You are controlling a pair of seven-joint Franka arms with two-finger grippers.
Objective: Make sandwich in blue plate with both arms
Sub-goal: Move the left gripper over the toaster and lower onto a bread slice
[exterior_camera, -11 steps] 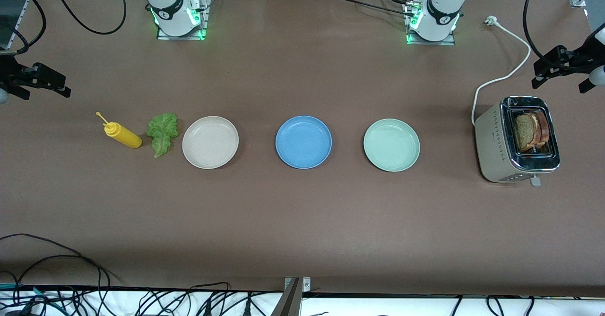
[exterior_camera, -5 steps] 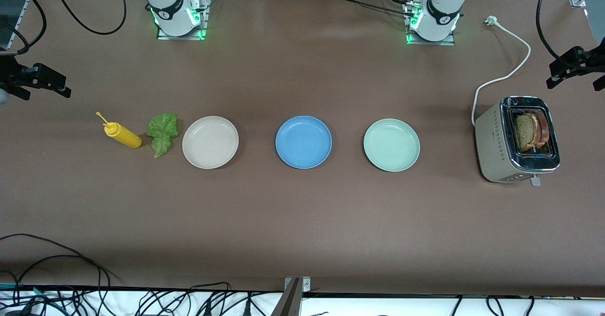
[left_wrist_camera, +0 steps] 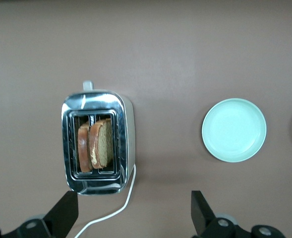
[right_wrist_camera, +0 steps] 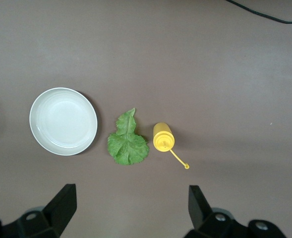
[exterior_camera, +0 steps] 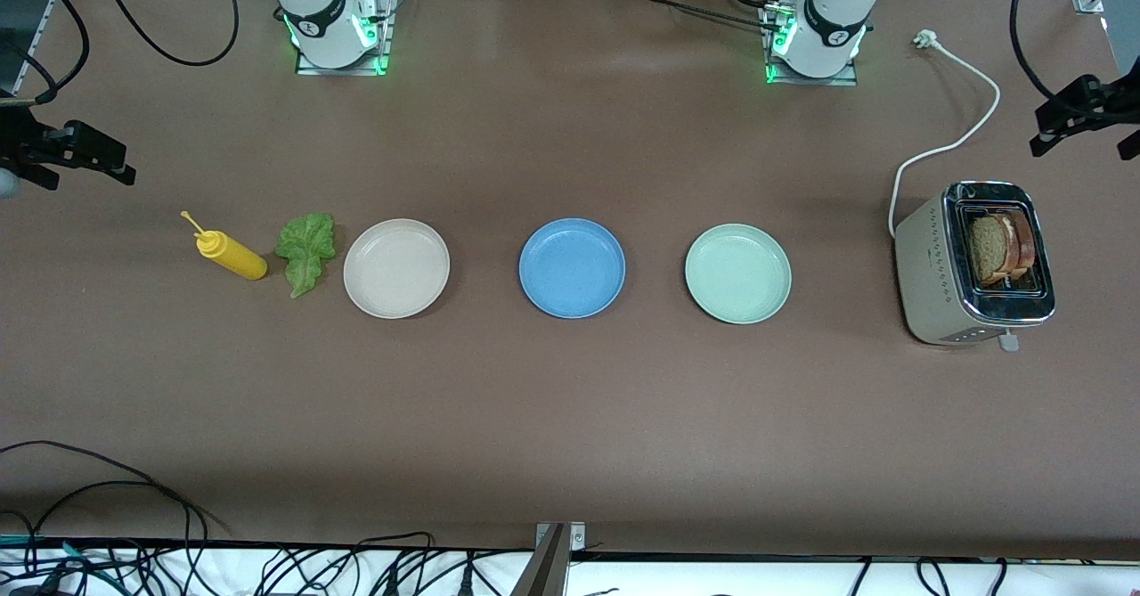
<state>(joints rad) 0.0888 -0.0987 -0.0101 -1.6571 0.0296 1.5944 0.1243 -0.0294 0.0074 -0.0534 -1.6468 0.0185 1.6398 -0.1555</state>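
The blue plate [exterior_camera: 572, 267] lies bare at mid-table between a beige plate [exterior_camera: 396, 268] and a mint-green plate [exterior_camera: 737, 273]. Two brown bread slices [exterior_camera: 997, 247] [left_wrist_camera: 96, 146] stand upright in the slots of a silver toaster [exterior_camera: 926, 266] [left_wrist_camera: 126, 119] at the left arm's end. A ruffled green lettuce leaf [exterior_camera: 305, 250] [right_wrist_camera: 127, 141] lies flat beside the beige plate [right_wrist_camera: 63, 121]. My left gripper [exterior_camera: 1060, 119] [left_wrist_camera: 134, 213] hangs open high over the toaster's white cable. My right gripper [exterior_camera: 89, 155] [right_wrist_camera: 131, 206] hangs open high over bare table by the lettuce. Neither holds anything.
A yellow squeeze bottle [exterior_camera: 230, 256] [right_wrist_camera: 163, 137] stands upright next to the lettuce, toward the right arm's end. The toaster's white cable [exterior_camera: 944, 146] snakes to a loose plug [exterior_camera: 926, 39]. The mint-green plate [left_wrist_camera: 234, 130] lies between toaster and blue plate.
My left gripper has drifted outward toward the left arm's end of the table. The right gripper has barely shifted. Nothing on the table has moved.
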